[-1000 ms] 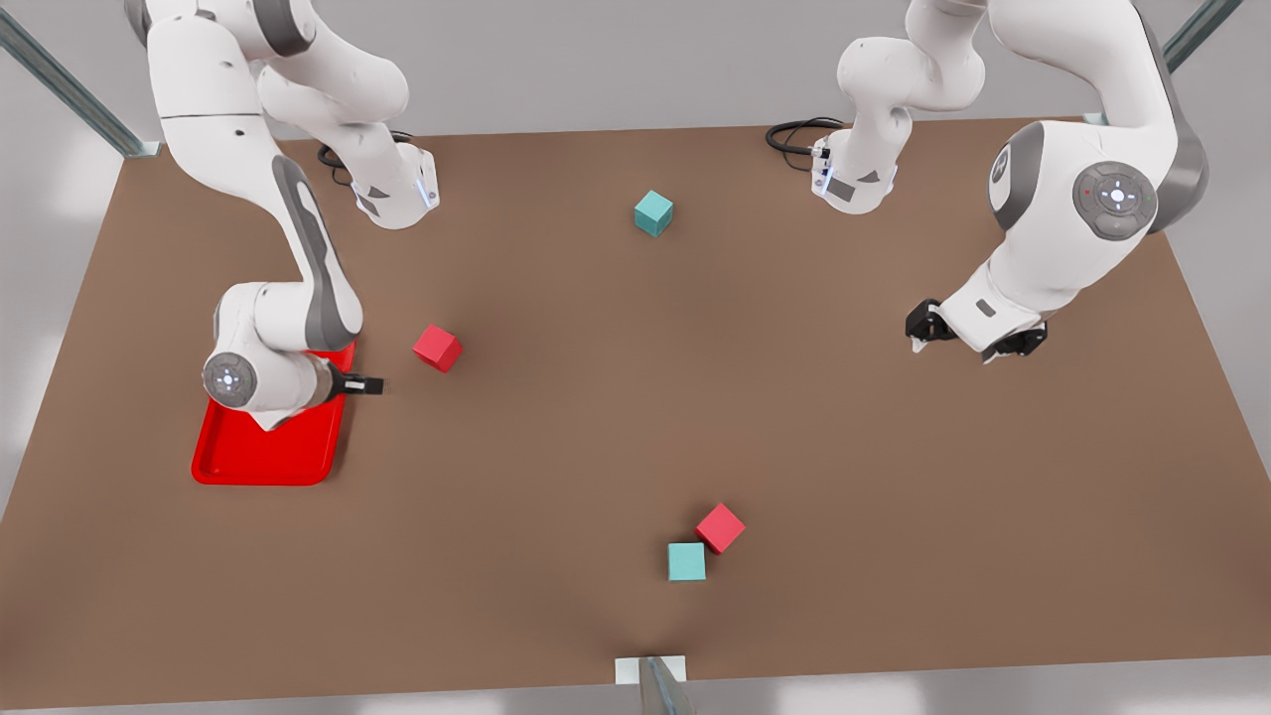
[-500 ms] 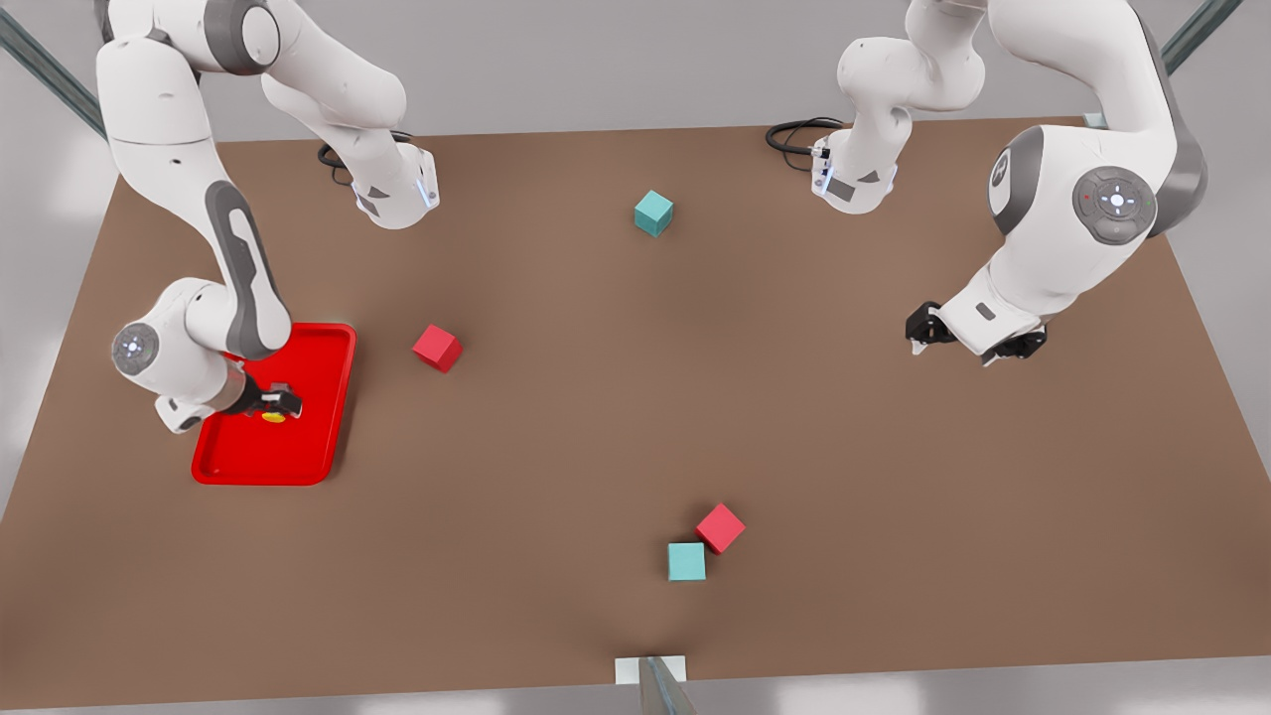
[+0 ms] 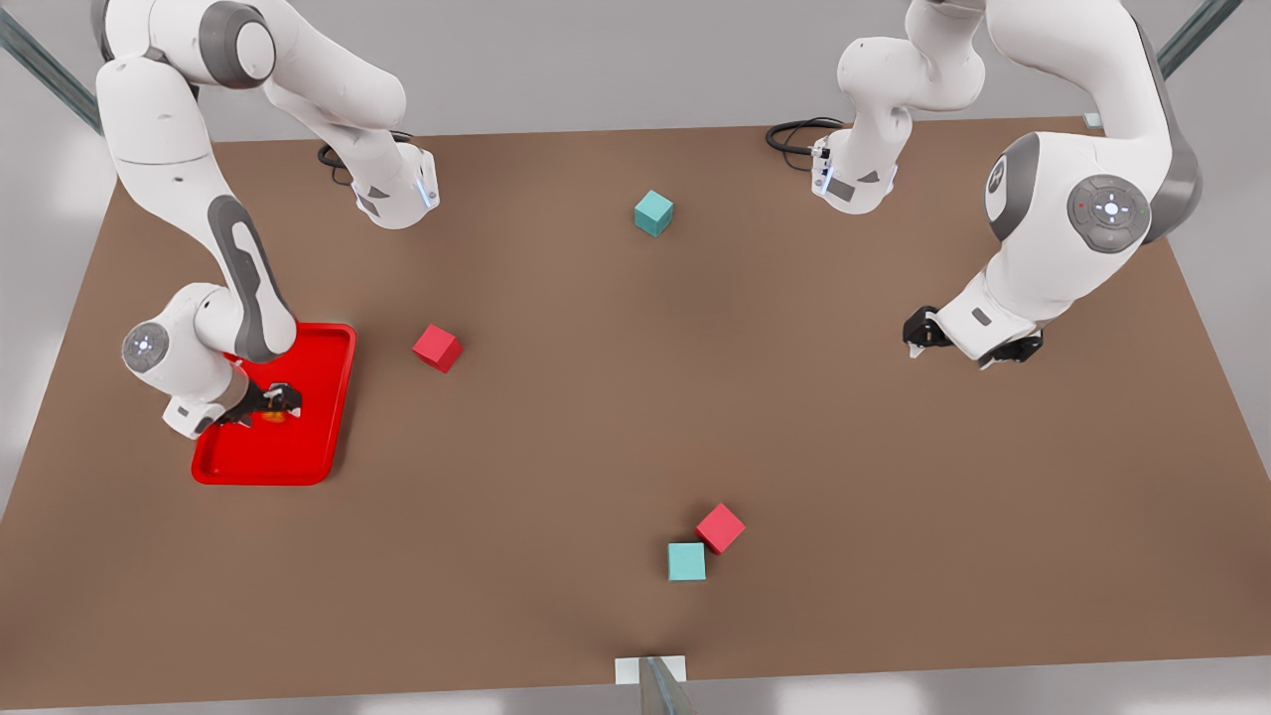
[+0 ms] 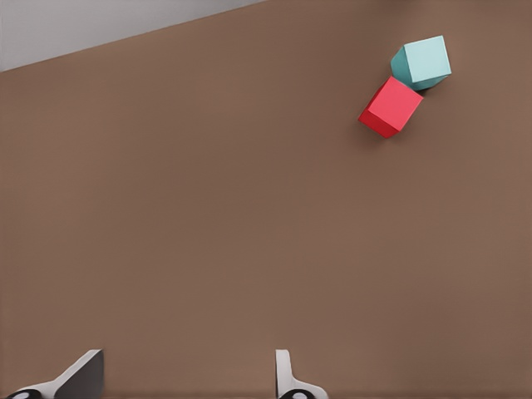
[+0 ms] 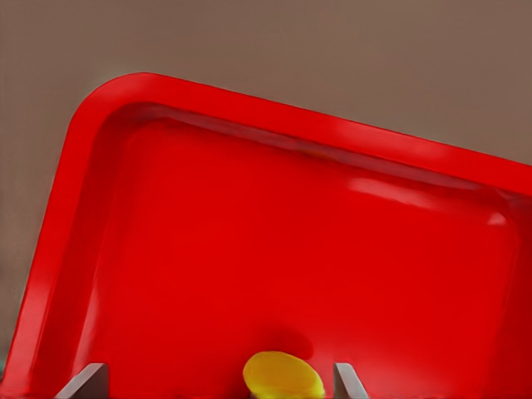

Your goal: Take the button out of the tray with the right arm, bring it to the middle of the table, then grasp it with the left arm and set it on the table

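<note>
The yellow-capped button (image 5: 283,376) lies on the floor of the red tray (image 5: 208,249), which sits near the front view's left table edge. My right gripper (image 5: 220,381) is open, and the button sits between its two fingers. From the front, this gripper (image 3: 266,405) hangs low over the tray (image 3: 298,457), partly covering the button (image 3: 273,416). My left gripper (image 4: 183,382) waits open above bare brown table (image 4: 208,233) on the front view's right (image 3: 968,340), holding nothing.
A red cube (image 3: 437,348) sits just beside the tray toward the table's middle. A teal cube (image 3: 653,213) lies at the back centre. A red cube (image 3: 720,527) touches a teal cube (image 3: 686,561) near the front edge, seen also from the left wrist (image 4: 391,106).
My right arm swung from the tray's inner edge to over the tray, and its gripper dropped around the button. The left arm has barely shifted.
</note>
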You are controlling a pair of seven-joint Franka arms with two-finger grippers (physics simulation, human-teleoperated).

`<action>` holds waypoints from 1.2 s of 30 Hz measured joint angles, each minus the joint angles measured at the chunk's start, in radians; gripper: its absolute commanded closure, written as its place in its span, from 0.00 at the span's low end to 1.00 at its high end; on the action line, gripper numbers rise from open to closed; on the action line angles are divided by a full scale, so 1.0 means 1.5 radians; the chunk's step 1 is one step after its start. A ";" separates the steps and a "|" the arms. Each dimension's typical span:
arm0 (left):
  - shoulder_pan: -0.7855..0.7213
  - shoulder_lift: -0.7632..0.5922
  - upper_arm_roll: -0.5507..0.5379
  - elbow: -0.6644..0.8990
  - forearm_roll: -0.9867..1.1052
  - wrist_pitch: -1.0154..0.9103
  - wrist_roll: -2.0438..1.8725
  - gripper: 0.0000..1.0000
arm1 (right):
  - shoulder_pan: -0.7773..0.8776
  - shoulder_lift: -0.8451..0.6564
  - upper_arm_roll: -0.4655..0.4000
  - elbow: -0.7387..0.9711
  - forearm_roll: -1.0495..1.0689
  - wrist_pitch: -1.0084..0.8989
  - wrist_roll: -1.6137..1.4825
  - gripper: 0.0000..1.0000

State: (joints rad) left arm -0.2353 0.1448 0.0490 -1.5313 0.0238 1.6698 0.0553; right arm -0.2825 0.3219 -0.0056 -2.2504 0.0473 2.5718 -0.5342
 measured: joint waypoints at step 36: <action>0.000 0.007 0.000 0.000 -0.001 0.004 0.001 0.00 | -0.051 0.004 -0.002 -0.047 -0.002 0.006 -0.120 0.00</action>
State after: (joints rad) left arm -0.2356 0.1560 0.0490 -1.5314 0.0223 1.6756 0.0565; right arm -0.3587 0.3276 -0.0082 -2.3204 0.0443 2.5805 -0.7148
